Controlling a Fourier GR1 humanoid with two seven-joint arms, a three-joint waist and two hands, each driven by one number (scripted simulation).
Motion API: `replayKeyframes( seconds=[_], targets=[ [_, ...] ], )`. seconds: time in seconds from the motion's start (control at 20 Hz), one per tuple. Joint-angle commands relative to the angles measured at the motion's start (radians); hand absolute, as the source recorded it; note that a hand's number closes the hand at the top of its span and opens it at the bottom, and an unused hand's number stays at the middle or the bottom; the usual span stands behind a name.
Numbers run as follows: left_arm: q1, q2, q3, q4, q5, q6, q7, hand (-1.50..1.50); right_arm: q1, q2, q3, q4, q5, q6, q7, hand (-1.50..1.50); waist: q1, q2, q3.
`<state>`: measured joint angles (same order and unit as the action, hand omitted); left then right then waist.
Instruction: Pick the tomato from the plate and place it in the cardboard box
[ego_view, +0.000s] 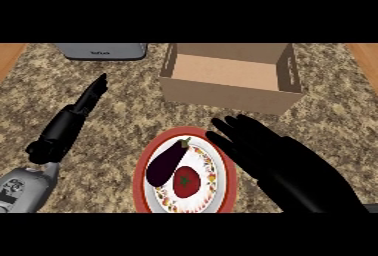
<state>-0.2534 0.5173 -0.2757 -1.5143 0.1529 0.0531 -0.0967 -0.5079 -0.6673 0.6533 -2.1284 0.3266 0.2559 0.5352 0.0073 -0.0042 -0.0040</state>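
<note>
While the tomato (187, 181) sits on the plate (140, 172) beside an eggplant (167, 161), the right hand (284, 162) hovers just to its right, fingers straight and holding nothing, nearer than the left hand (87, 102); box (230, 92) beyond

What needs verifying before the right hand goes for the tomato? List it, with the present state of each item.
1. Tomato on the plate, in plain sight: ok.
2. Right hand open, holding nothing: ok.
3. Right hand over the tomato: not ok, it is to the tomato's right, over the plate's rim.
4. Eggplant clear of the tomato: not ok, it lies right against it and may get nudged.
5. Cardboard box open at the top: ok.
6. Left hand clear of the plate and box: ok.
</note>
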Motion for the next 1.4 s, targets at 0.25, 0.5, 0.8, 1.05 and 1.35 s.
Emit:
replayKeyframes(
  seconds=[0.25, 0.5, 0.8, 1.05, 1.35],
  targets=[
    [-0.045, 0.004, 0.029, -0.017, 0.005, -0.027, 0.061, 0.0, -0.246, 0.345, 0.259, 0.084, 0.039, 0.247, 0.513, -1.5, 0.008, -0.003, 0.001],
    [-0.007, 0.004, 0.046, 0.002, 0.01, -0.064, 0.023, 0.0, -0.251, 0.484, 0.293, 0.168, 0.028, 0.277, 0.656, -1.5, -0.004, -0.001, 0.002],
    [0.031, -0.032, 0.032, -0.008, -0.045, -0.036, -0.006, 0.0, -0.192, 0.576, 0.372, 0.184, 0.072, 0.262, 0.739, -1.5, -0.01, -0.002, 0.003],
    [0.026, -0.016, 0.064, -0.016, -0.029, -0.069, 0.002, 0.0, -0.213, 0.564, 0.348, 0.288, 0.144, 0.277, 0.69, -1.5, -0.004, -0.001, 0.003],
    [0.05, -0.032, 0.097, 0.004, -0.039, -0.093, -0.03, 0.0, -0.159, 0.603, 0.355, 0.387, 0.28, 0.233, 0.569, -1.5, -0.004, 0.003, 0.004]
  ],
)
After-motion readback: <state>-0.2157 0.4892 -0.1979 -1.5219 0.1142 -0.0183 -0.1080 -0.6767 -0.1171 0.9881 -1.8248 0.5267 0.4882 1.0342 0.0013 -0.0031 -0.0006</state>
